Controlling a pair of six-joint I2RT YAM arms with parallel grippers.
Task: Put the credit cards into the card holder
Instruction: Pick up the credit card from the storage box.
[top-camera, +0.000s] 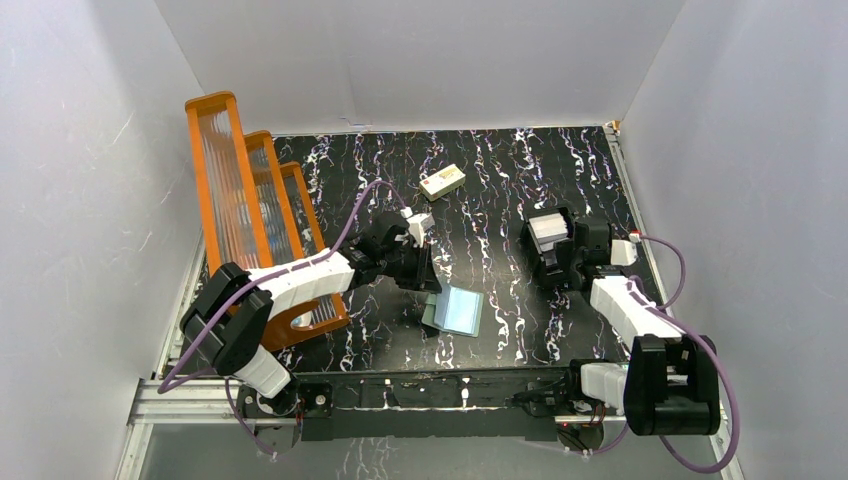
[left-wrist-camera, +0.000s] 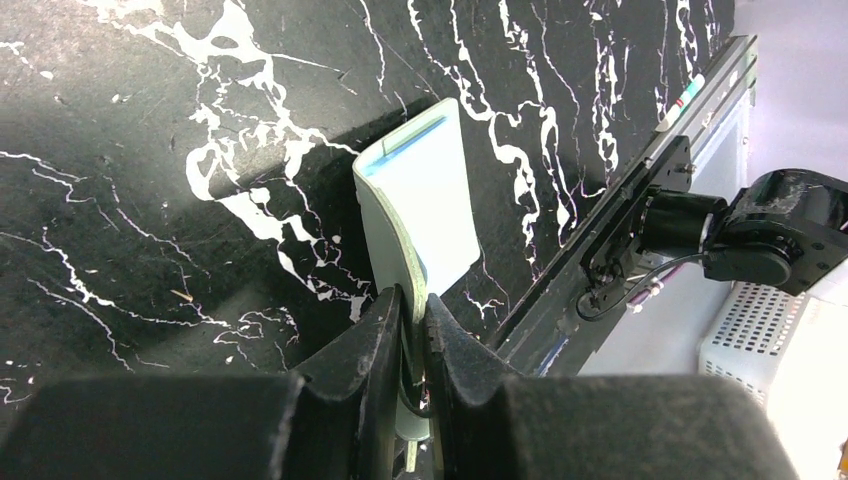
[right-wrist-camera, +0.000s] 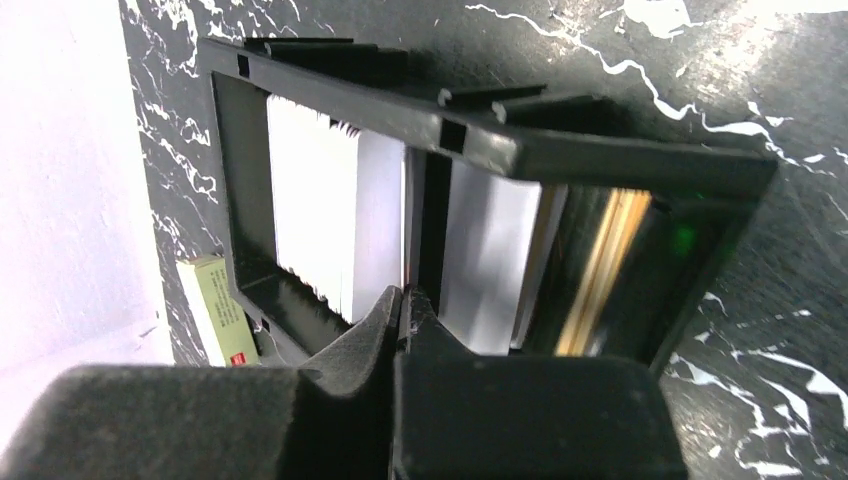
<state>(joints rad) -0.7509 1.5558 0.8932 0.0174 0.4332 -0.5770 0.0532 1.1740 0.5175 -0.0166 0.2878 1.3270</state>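
The card holder (top-camera: 457, 310) lies open on the black marbled table, its pale blue lining up. My left gripper (top-camera: 428, 283) is part open around its near grey-green flap; in the left wrist view the holder (left-wrist-camera: 420, 195) runs away from the gripper (left-wrist-camera: 417, 305). The credit cards (top-camera: 548, 228) stand as white stacks in a black boxy tray (top-camera: 562, 262). My right gripper (right-wrist-camera: 405, 300) is inside that tray, shut on a thin card seen edge-on (right-wrist-camera: 406, 240), with card stacks (right-wrist-camera: 320, 210) on either side.
A cream block (top-camera: 442, 181) lies at the back centre; it also shows in the right wrist view (right-wrist-camera: 215, 310). An orange rack (top-camera: 250, 200) stands along the left side behind my left arm. The table's near rail (left-wrist-camera: 640, 200) is close to the holder.
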